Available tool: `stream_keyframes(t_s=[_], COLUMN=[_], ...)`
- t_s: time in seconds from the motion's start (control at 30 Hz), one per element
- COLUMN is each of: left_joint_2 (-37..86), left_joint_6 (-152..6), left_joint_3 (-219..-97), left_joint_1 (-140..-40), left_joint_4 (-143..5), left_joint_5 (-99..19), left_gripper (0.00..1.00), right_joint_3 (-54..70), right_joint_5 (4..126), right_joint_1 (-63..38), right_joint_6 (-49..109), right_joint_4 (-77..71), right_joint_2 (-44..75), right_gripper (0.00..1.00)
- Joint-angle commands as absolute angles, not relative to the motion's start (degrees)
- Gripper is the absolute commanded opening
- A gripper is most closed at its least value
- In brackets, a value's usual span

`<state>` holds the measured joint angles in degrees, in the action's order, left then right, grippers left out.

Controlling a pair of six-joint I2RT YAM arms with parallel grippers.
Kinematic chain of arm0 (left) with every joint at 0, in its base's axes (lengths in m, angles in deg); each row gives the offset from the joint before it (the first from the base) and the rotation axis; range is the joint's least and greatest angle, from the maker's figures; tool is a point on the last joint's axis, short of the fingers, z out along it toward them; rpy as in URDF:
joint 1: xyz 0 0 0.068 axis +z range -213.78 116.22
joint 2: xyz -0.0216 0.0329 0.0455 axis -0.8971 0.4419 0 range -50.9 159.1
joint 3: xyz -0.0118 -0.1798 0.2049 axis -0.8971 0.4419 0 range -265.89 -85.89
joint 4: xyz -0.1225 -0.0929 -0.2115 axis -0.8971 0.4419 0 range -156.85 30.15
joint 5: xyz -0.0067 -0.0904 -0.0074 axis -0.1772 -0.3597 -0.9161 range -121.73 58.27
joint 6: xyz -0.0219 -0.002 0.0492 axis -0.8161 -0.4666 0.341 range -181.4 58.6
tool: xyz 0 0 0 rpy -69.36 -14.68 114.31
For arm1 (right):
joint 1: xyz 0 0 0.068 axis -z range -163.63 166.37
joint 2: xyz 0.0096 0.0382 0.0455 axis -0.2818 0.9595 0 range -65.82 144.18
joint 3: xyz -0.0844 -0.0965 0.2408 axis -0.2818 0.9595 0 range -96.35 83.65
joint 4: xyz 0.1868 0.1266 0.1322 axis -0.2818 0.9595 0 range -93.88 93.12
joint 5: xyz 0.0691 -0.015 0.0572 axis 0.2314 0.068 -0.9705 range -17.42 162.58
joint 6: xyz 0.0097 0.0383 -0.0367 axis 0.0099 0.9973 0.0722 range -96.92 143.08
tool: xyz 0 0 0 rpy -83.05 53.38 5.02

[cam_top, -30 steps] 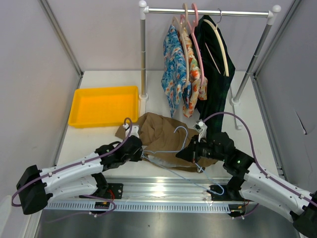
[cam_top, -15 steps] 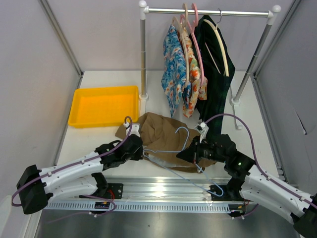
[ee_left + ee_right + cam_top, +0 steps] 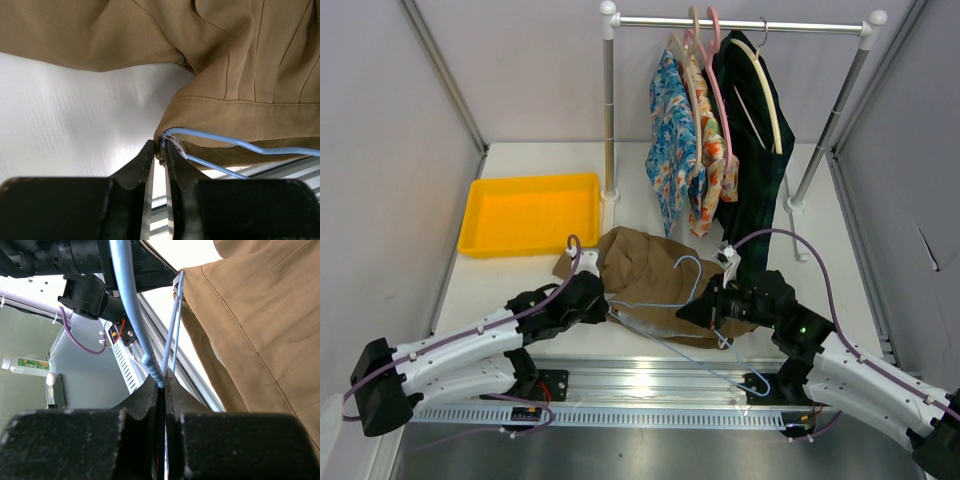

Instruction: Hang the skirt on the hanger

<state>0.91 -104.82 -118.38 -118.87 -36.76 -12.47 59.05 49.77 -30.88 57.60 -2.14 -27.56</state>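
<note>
The tan skirt (image 3: 642, 262) lies crumpled on the table in front of the rack. The thin blue-grey wire hanger (image 3: 665, 304) lies across its near edge, hook (image 3: 691, 263) toward the rack. My left gripper (image 3: 607, 308) is shut on the skirt's waistband corner (image 3: 200, 107), right at the hanger's end (image 3: 172, 134). My right gripper (image 3: 696, 309) is shut on the hanger's wire (image 3: 161, 381), with the skirt (image 3: 260, 320) beside it on the right. The hanger wire (image 3: 250, 147) runs along under the waistband hem.
A yellow tray (image 3: 480, 235) sits at the back left. A clothes rack (image 3: 609, 120) behind the skirt holds floral garments (image 3: 675, 140), a dark green plaid garment (image 3: 755, 150), a pink hanger (image 3: 716, 70) and a cream hanger (image 3: 767, 85). A metal rail (image 3: 640, 385) runs along the near edge.
The left arm has shifted slightly and the right gripper with the hanger has stayed in place. Both grips are the same.
</note>
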Motion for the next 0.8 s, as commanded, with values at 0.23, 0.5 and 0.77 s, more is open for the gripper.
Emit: stream_keyframes(t_s=[0.23,0.5,0.77], left_joint_2=[-2.9,-4.3,-5.5], left_joint_6=[-104.4,-103.1,-103.8], left_joint_3=[-119.8,-120.3,-118.6], left_joint_1=[-118.7,-118.7,-119.4], left_joint_4=[-36.3,-33.7,-34.8], left_joint_5=[-12.2,-15.2,-17.0], left_gripper=[0.21,0.25,0.28], right_joint_3=[58.5,58.3,58.3], right_joint_5=[50.8,51.0,51.0], right_joint_1=[-30.9,-30.9,-30.9], right_joint_6=[58.2,58.2,58.2], right_joint_4=[-5.3,-5.3,-5.8], right_joint_2=[-27.8,-27.8,-27.1], right_gripper=[0.0,0.0,0.0])
